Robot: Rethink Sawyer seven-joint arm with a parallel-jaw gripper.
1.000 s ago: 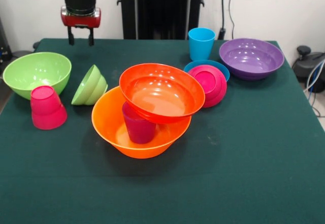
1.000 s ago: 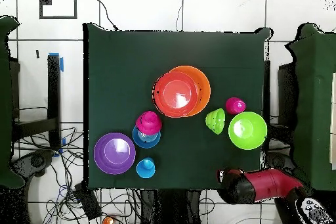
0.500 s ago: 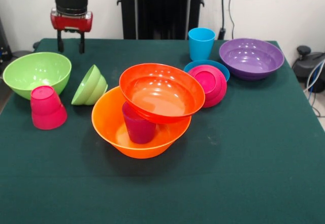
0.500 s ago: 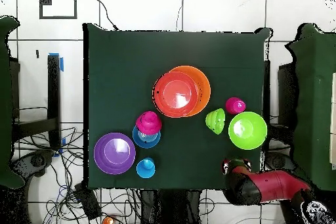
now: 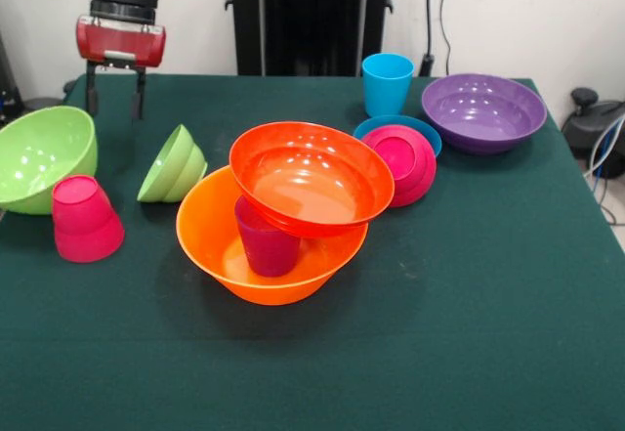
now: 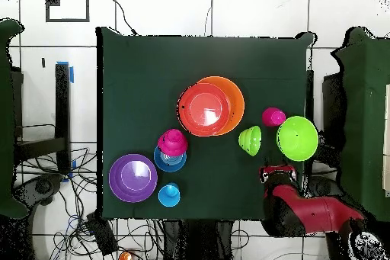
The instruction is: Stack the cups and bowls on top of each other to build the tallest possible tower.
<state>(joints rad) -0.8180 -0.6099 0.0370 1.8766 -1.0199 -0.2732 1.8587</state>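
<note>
The fingers (image 5: pixel 113 92) hang spread apart with nothing between them, just behind the large lime green bowl (image 5: pixel 41 157), which sits tilted at the table (image 5: pixel 469 304) edge beside the red-pink cup (image 5: pixel 85 219). Looks like it's going for that bowl, so next it needs to drop onto the rim, then carry it to the tower (image 5: pixel 293 206) mid-table
</note>
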